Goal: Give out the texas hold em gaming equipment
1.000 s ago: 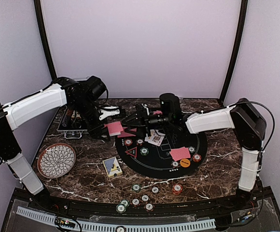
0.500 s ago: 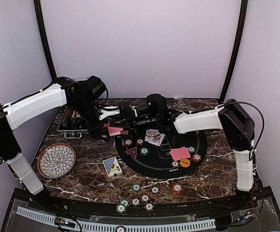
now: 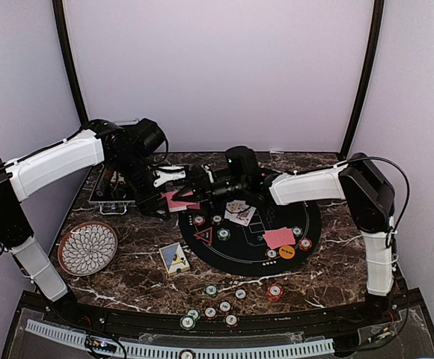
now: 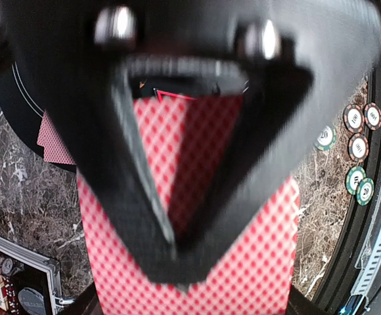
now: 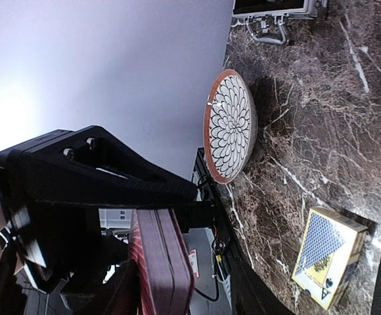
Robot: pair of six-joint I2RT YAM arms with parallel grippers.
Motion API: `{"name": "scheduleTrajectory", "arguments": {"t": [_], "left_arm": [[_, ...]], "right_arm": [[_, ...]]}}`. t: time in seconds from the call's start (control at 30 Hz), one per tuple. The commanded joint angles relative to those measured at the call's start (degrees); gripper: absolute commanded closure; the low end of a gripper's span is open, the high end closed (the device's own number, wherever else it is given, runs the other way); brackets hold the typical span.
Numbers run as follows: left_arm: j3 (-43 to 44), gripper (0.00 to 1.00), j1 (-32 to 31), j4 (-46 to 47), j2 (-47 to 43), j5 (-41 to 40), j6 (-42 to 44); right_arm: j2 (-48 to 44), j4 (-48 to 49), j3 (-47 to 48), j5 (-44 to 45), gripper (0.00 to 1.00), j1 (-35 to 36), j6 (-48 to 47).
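Note:
My left gripper is shut on a deck of red-backed playing cards, held above the left rim of the black round mat; in the left wrist view its fingers pinch the deck. My right gripper is open, and the deck's edge stands between its fingers. Red-backed cards, an orange disc, a red triangle and chips lie on the mat. Several chips lie near the front edge. No blue disc shows.
A patterned round plate sits at the left, also in the right wrist view. A silver case is behind it. A blue card box lies left of the mat. Face-up cards lie on the mat.
My right gripper has swung left across the mat and now reaches the deck held by my left gripper. The left arm has barely moved.

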Motion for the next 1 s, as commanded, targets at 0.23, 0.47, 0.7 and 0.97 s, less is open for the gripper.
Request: {"name": "scheduleTrajectory", "arguments": {"t": [0.23,0.47,0.7,0.97], "left_arm": [[1.09,1.0,0.28,0.14,-1.93,1.25,0.42],[1.03,1.0,0.28,0.13,-1.93,1.09,0.42],[0.99,1.0,0.27,0.13,-1.93,1.04,0.42],[0.69,1.0,0.27,0.05,-2.1,1.05,0.35]], "right_arm": [[-6.26,-4.93,-4.81,1.43,0.66,-2.63,-3.12],[-8.78,2.57,-7.59,0.3,0.81,-3.2,2.28],[-10.85,11.98,-11.45,-0.79,0.89,-4.34,9.49],[-11.21,13.52,-12.7,-1.67,1.0,-4.75,11.17]]}}
